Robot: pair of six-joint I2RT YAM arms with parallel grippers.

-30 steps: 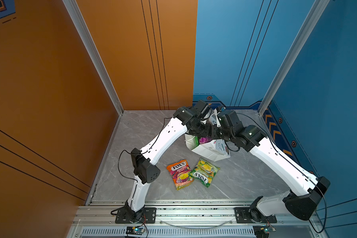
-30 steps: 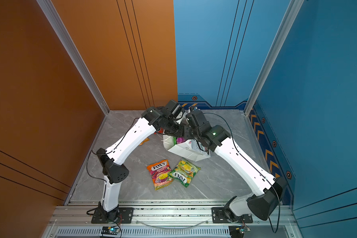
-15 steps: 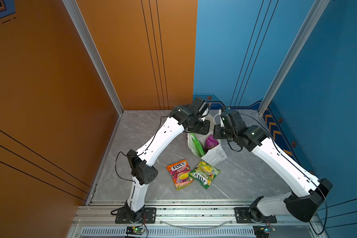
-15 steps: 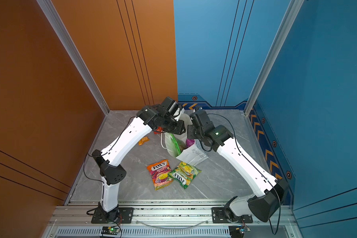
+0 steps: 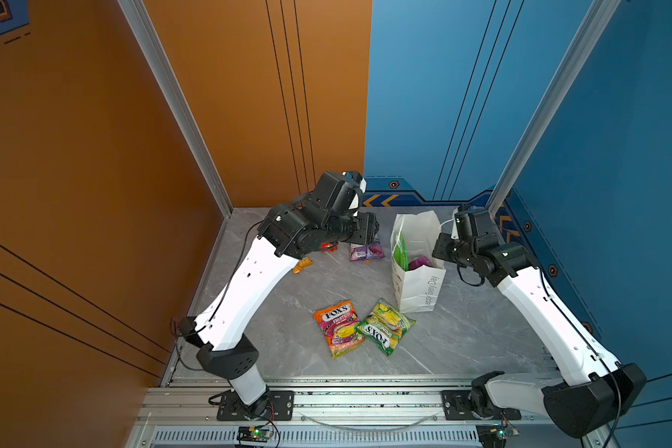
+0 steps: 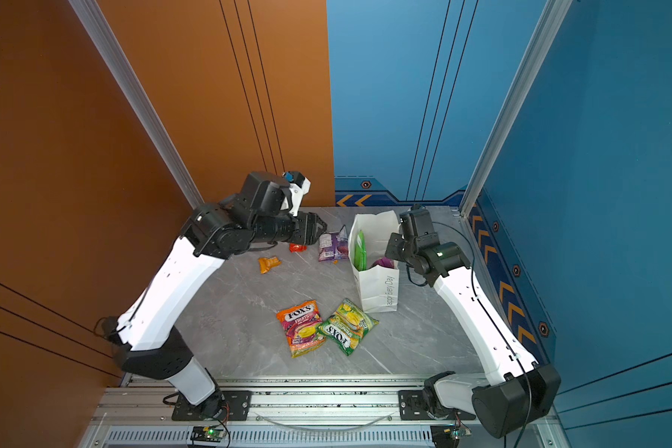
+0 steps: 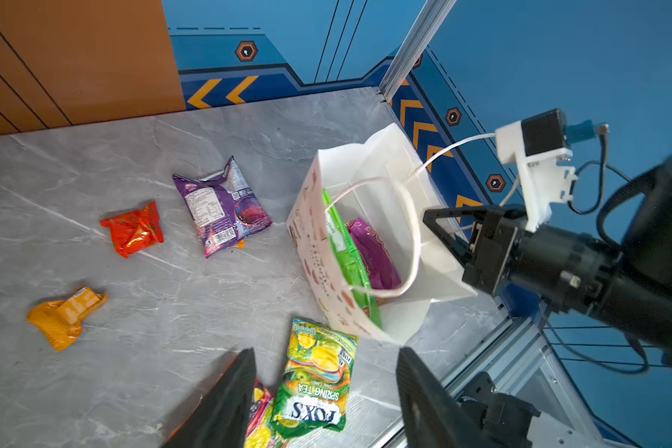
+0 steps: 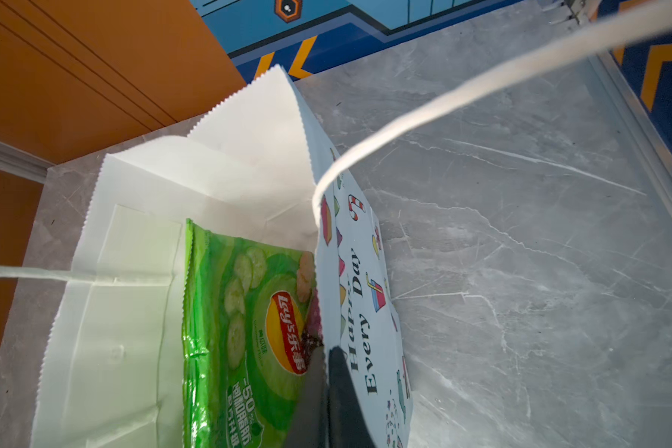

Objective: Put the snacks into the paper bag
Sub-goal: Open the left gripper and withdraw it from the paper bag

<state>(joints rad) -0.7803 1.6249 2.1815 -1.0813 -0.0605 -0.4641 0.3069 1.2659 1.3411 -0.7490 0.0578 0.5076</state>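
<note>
**Mia:** What is closest to us?

**Tom:** A silver metal rail [image 5: 365,399] runs along the front. Both white arms are bolted to it. Behind it is the flat grey stone-look bench [image 5: 288,294] with thin pale lines.

**Mia:** What lies on it first?

**Tom:** Two shiny packets lie flat and touch each other. They are the orange FOX'S candy bag [image 5: 338,327] and the green FOX'S candy bag [image 5: 385,326].

**Mia:** Where is the bag?

**Tom:** The tall white paper bag [image 5: 419,287] stands up just behind the green one, with its top open. Inside are the big green Lay's chip bag [image 8: 249,310] and a purple shiny packet [image 7: 373,256].

**Mia:** Who holds it?

**Tom:** The right end effector [image 8: 328,351] pinches the bag's printed side. One finger is inside and one is outside.

**Mia:** And the other one?

**Tom:** The left end effector [image 7: 326,351] hangs above the bench. Its fingers are spread wide and there is nothing between them.

**Mia:** What is farther back?

**Tom:** A second purple packet [image 5: 365,250] lies flat just beside the bag. Near it are a small red crumpled packet [image 7: 132,230] and a small orange crumpled packet [image 7: 65,316]. Those two lie apart from each other.

**Mia:** And the room?

**Tom:** There is an orange wall [image 5: 94,155] on the left and part of the back. A blue wall [image 5: 443,97] covers the rest of the back and the right side. Silver posts stand in the corners. Orange arrows run low along the blue.
</note>
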